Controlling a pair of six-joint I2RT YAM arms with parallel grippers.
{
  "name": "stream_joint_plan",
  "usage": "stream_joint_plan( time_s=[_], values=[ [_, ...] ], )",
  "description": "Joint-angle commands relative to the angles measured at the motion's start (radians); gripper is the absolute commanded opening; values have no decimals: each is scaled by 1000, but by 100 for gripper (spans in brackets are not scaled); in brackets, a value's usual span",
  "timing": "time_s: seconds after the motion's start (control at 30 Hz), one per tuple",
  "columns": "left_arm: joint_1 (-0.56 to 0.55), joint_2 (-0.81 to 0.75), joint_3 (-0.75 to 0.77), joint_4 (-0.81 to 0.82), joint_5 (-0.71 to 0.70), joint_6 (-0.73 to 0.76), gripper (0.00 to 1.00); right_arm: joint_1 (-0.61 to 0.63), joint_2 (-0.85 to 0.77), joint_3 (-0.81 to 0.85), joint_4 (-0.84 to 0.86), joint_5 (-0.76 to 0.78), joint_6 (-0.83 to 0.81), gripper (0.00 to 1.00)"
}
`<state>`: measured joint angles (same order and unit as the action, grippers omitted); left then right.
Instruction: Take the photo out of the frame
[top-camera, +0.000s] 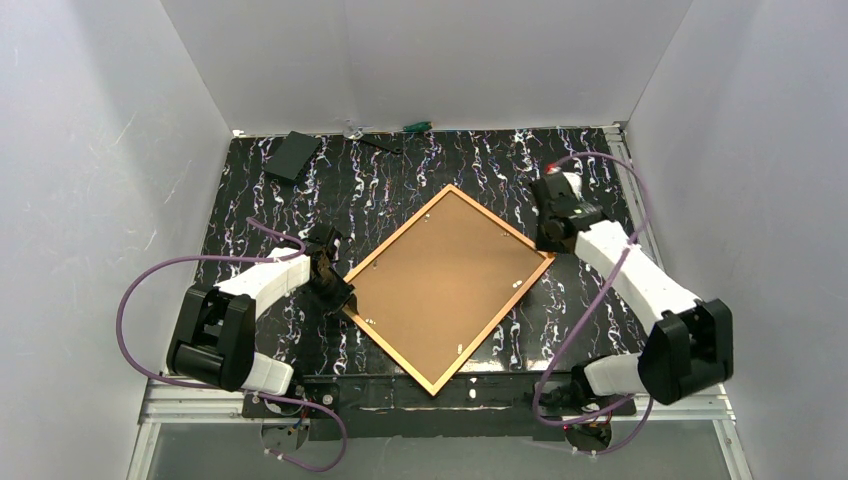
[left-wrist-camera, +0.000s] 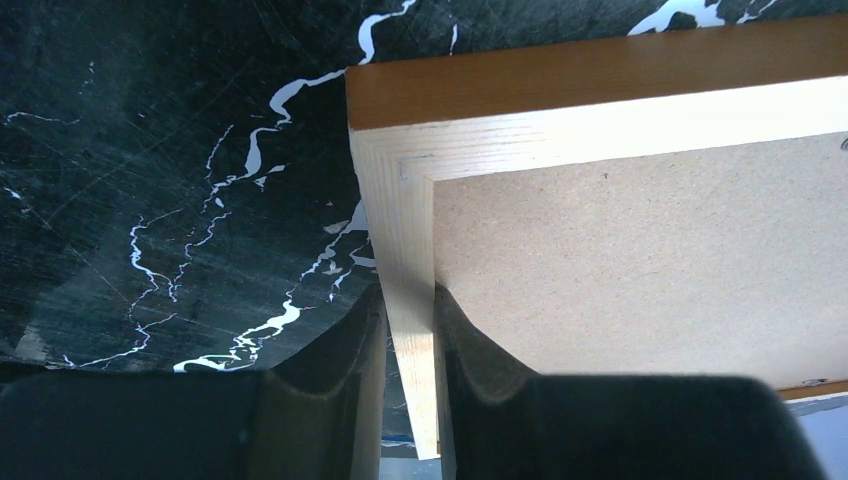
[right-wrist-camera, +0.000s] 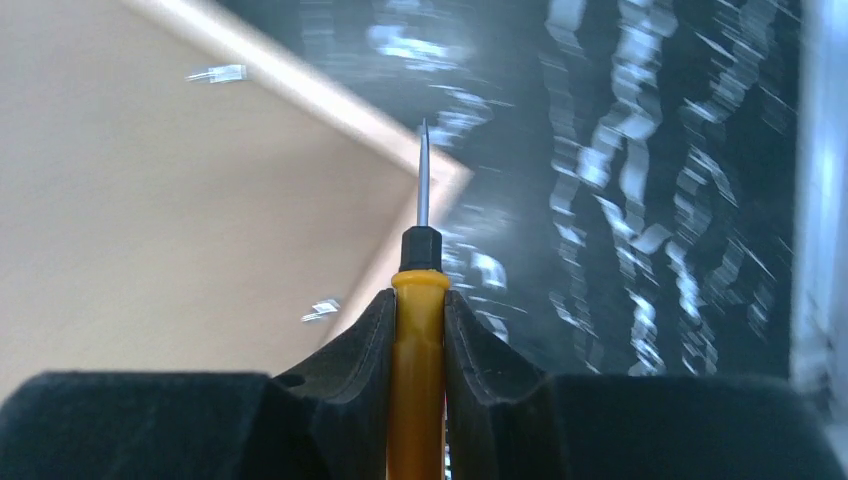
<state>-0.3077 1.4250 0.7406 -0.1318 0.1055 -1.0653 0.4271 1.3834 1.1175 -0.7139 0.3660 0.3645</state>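
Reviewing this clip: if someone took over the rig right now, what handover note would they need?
Left gripper: shut on a rail of the frame, near its left corner.
Right gripper: shut on a yellow-handled screwdriver, tip by the frame's right corner.
The frame lies face down on the table. The photo sits inside it, brown back up.
Done: frame gripped, tool in hand.
Left: free the backing and lift the photo out.

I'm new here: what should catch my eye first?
A wooden frame lies face down on the table, turned like a diamond, brown back up. The left gripper pinches its rail at the left corner; the right gripper holds a yellow screwdriver, tip near the right corner.
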Motion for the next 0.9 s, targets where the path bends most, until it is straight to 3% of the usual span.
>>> stream_joint_plan(
  time_s=[0.0, 0.1, 0.27, 0.53, 0.7, 0.87],
  values=[
    [2, 27, -21, -104, -35, 39, 0, -137, -76, -106, -165, 347, 250, 1],
    [1, 28, -14, -107, -17, 52, 0, -283, -94, -191, -124, 330, 279, 1],
    [1, 12, -4, -109, 6, 74, 18, -474, -45, -231, -91, 275, 286, 1],
    [1, -41, 26, -126, 36, 152, 44, -515, 122, -189, -68, 327, 242, 1],
    [1, -110, 44, -97, 121, 278, 63, -516, 266, -119, -122, 312, 230, 1],
    [-20, -150, 89, -64, 243, 392, 71, -518, 329, -111, -98, 201, 172, 1]
  ],
)
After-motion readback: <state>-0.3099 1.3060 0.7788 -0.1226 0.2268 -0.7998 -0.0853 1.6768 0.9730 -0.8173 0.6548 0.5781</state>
